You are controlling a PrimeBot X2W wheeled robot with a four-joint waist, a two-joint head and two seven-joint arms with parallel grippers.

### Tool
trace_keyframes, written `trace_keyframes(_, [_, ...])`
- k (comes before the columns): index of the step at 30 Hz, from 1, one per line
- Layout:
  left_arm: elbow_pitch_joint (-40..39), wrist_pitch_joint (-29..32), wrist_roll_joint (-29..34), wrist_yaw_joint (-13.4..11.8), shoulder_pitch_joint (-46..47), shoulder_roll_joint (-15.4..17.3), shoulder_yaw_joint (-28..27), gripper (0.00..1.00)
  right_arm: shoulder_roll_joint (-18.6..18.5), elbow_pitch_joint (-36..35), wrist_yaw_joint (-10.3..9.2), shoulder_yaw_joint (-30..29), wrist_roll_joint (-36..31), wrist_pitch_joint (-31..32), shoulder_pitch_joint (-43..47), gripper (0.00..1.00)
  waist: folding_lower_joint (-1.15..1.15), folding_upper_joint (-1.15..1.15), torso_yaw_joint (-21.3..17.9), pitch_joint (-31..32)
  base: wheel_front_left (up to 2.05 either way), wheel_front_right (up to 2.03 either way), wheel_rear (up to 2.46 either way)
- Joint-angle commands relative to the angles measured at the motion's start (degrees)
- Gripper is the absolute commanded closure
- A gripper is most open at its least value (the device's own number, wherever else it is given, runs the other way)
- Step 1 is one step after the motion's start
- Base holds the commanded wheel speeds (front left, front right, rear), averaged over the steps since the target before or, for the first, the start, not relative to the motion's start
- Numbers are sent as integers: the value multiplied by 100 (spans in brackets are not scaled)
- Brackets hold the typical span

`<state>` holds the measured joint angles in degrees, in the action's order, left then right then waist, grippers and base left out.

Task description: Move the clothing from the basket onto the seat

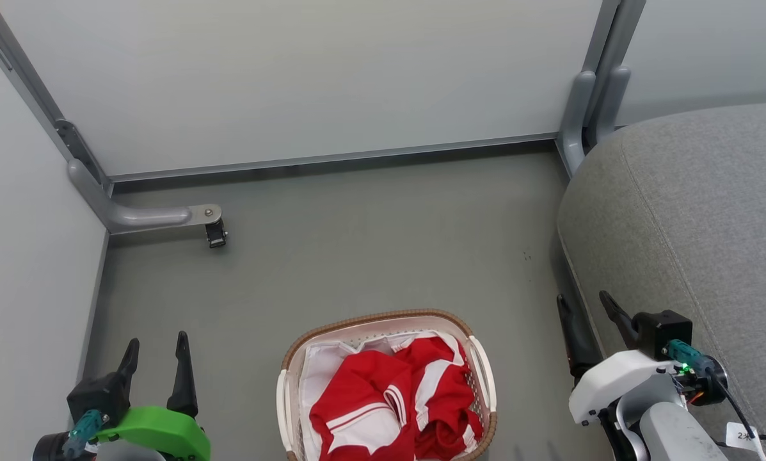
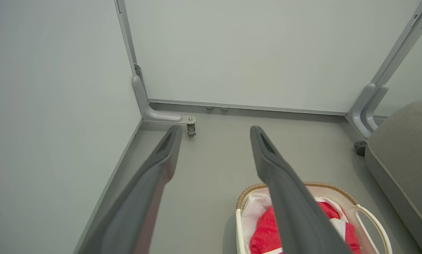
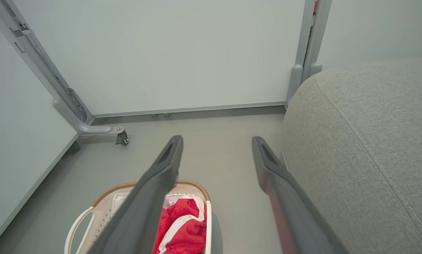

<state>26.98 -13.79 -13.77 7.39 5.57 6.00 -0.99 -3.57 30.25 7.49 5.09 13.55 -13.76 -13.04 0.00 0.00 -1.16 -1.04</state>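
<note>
Clothing (image 1: 370,397): crumpled red heap inside the basket (image 1: 383,315); no clear direction
Basket: on the floor (image 1: 357,243), handles left and right; near end cropped, long axis unclear
Seat (image 1: 709,211): far right
Left gripper (image 1: 157,339): wide, empty, pointing far
Right gripper (image 1: 582,296): wide, empty, beside the seat

Matte grey floor (image 1: 370,256). Walled on the far and left sides by pale partition panels (image 1: 293,77) in grey metal frames. Far left, a curved grey foot (image 1: 146,218) ending in a small dark caster (image 1: 216,235). Far right, twin grey uprights (image 1: 578,109).
</note>
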Motion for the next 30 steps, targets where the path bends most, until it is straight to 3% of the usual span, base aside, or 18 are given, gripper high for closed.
trace_keyframes(1, [20, -47, 111, 16, -57, 8, 1, 0, -10, 10, 0, 6, -134, -56, -82, 0, 0, 0, 9, 2, 0, 0, 0])
trace_keyframes(18, [133, -138, 202, 10, -71, -61, -117, 0, 42, 146, -1, -72, -268, -152, -145, 0, 0, 0, -6, -61, 0, 0, 0])
trace_keyframes(30, [215, -137, -11, 7, 290, -62, 453, 0, 51, -213, -1, -75, -269, -152, -412, 0, 0, 0, -117, -631, 0, 0, 0])
